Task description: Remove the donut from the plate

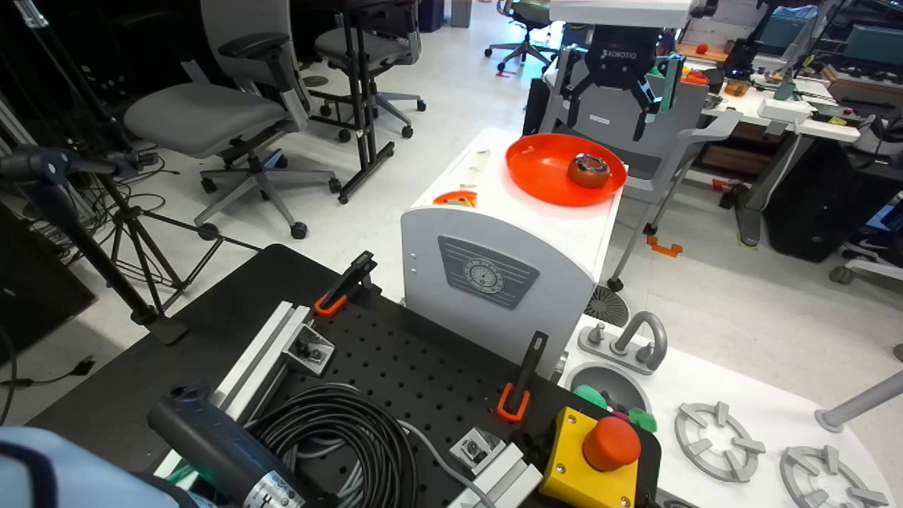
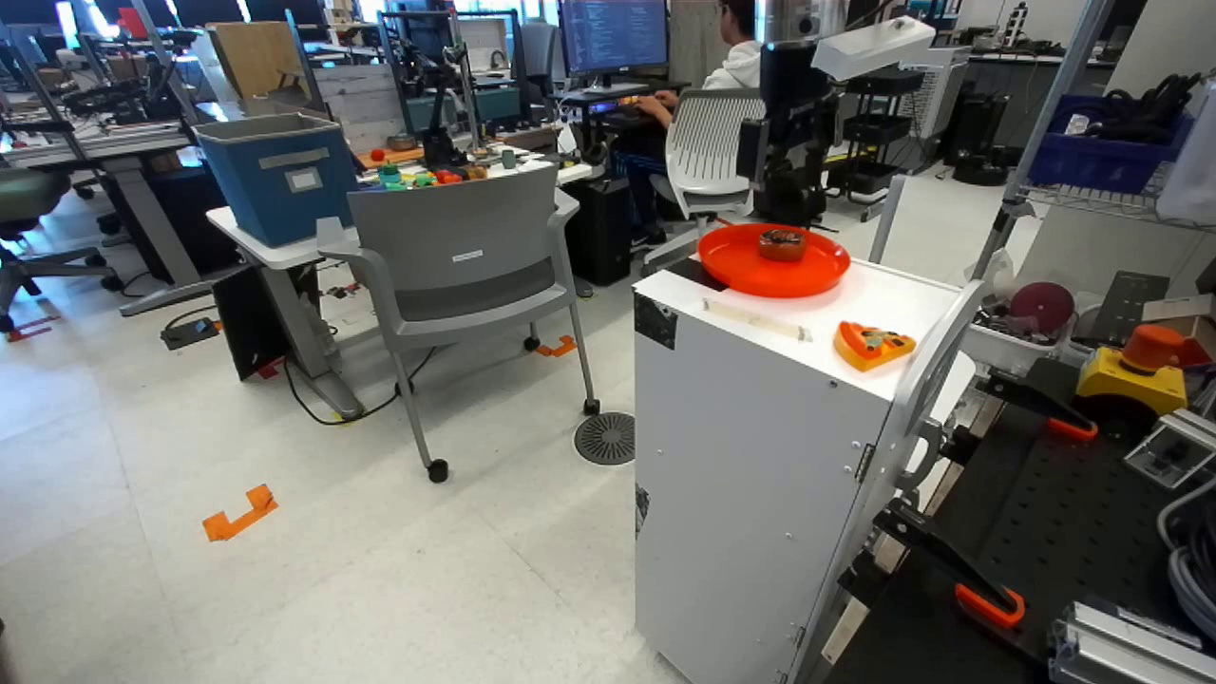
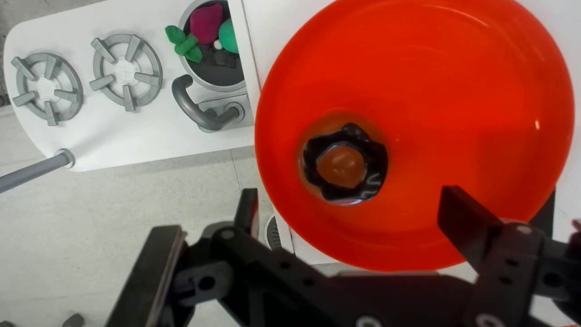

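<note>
Had the pincer (image 1: pixel 607 121) released, with both fingers (image 3: pixel 465 222) spread wide, hanging above and apart from the donut (image 1: pixel 588 171). Saw the donut lying flat in the orange-red plate (image 3: pixel 454 91), dark icing up, off the middle and near the rim. Found the plate resting on the white counter (image 1: pixel 494 187). Caught one finger, in the wrist view, overlapping the plate and the opposite one just outside the rim. Noticed an orange wedge-shaped toy (image 2: pixel 872 347) and a pale strip (image 2: pixel 757 320) on the same counter, near the plate. Made out a sink (image 3: pixel 213 76) with coloured toys (image 3: pixel 206 25) inside, a grey faucet (image 3: pixel 195 111) and two round burners (image 3: pixel 129 96) beside the counter. Spotted a seated person (image 2: pixel 741 66) in an exterior view.
</note>
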You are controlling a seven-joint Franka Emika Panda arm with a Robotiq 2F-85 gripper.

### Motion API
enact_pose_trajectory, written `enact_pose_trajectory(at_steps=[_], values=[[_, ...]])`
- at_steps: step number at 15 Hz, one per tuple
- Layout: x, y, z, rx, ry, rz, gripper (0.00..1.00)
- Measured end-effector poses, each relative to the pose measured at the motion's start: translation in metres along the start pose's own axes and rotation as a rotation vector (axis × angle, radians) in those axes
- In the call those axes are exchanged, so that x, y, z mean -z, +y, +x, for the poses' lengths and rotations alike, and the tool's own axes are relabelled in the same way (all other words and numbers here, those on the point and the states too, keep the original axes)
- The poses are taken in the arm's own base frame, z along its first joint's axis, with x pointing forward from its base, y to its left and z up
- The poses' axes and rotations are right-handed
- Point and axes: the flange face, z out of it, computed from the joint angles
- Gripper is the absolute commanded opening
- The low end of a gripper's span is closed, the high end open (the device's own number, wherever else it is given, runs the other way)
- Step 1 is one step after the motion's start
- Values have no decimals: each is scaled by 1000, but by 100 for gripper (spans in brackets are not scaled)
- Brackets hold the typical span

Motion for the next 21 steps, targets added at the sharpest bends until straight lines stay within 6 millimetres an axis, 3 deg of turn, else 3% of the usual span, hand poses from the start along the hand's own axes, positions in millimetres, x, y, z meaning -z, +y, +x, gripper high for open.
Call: enact_pose_trajectory(at_steps=[12,21], values=[[-20,-1,-1,44,-33,-1,100],[-21,4,-1,77,-36,-2,100]])
